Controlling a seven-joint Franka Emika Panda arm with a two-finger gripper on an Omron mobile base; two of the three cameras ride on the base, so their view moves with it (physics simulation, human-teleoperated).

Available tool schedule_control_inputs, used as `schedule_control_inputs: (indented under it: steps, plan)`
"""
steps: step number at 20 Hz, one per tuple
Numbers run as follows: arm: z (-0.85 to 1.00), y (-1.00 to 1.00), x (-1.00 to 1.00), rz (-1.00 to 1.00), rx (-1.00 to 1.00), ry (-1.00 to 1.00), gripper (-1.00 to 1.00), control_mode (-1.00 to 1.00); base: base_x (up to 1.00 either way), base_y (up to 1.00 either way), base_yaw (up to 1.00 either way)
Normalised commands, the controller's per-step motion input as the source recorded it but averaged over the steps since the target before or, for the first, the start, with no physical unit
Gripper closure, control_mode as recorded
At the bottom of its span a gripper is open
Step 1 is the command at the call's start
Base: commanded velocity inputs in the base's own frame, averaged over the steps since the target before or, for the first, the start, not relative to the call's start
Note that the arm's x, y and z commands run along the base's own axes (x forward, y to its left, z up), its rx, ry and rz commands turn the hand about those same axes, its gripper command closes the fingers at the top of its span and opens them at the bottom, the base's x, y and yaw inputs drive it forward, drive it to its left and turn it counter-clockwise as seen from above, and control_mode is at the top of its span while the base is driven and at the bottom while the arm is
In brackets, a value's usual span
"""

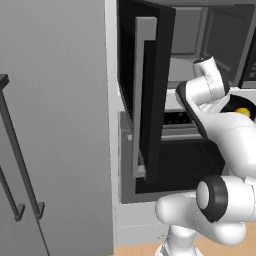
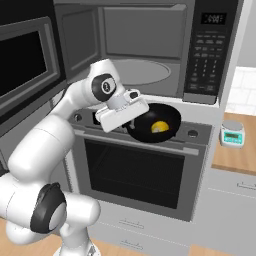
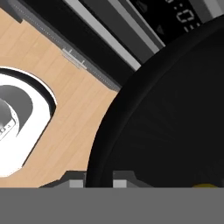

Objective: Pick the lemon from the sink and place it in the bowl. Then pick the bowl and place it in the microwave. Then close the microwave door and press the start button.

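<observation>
The black bowl (image 2: 150, 121) hangs in the air in front of the oven's top edge, just below the microwave (image 2: 145, 30). The lemon (image 2: 160, 127) lies inside it. My gripper (image 2: 134, 118) is shut on the bowl's left rim; in the hand view the rim (image 3: 105, 144) runs between the two fingertips (image 3: 77, 183) of the gripper (image 3: 99, 182). The microwave door (image 2: 25, 60) stands swung open to the left, and the grey cavity with its glass turntable (image 2: 145, 71) is bare. In the left base view the bowl (image 1: 231, 103) and lemon (image 1: 243, 112) peek out behind my forearm.
The oven (image 2: 135, 170) with its glass door sits right under the bowl. The button panel (image 2: 207, 50) is at the microwave's right. A small scale (image 2: 232, 132) rests on the wooden counter (image 2: 235, 157) to the right. Tall cabinet handles (image 1: 20, 160) stand at far left.
</observation>
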Motion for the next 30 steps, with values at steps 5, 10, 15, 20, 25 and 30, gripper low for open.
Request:
schedule_control_inputs:
  steps: [5, 10, 15, 20, 25, 30]
  plan:
    - [0.0, 0.0, 0.0, 0.0, 0.0, 0.0, 1.0, 1.0, 0.09, 0.09, -0.01]
    - [0.0, 0.0, 0.0, 0.0, 0.0, 0.0, 1.0, 1.0, 0.0, 0.0, 0.0]
    - [0.0, 0.0, -0.29, 0.01, 0.01, -0.06, 1.0, -1.0, -0.09, 0.0, 0.0]
    - [0.18, 0.02, -0.98, 0.01, 0.0, -0.17, 1.0, -1.0, 0.0, 0.0, 0.0]
    - [0.57, 0.38, -0.75, 0.05, 0.0, -0.12, 1.0, -1.0, 0.0, 0.0, 0.0]
    - [0.58, 0.55, 0.03, 0.22, 0.0, -0.01, 1.0, -1.0, 0.0, 0.0, 0.0]
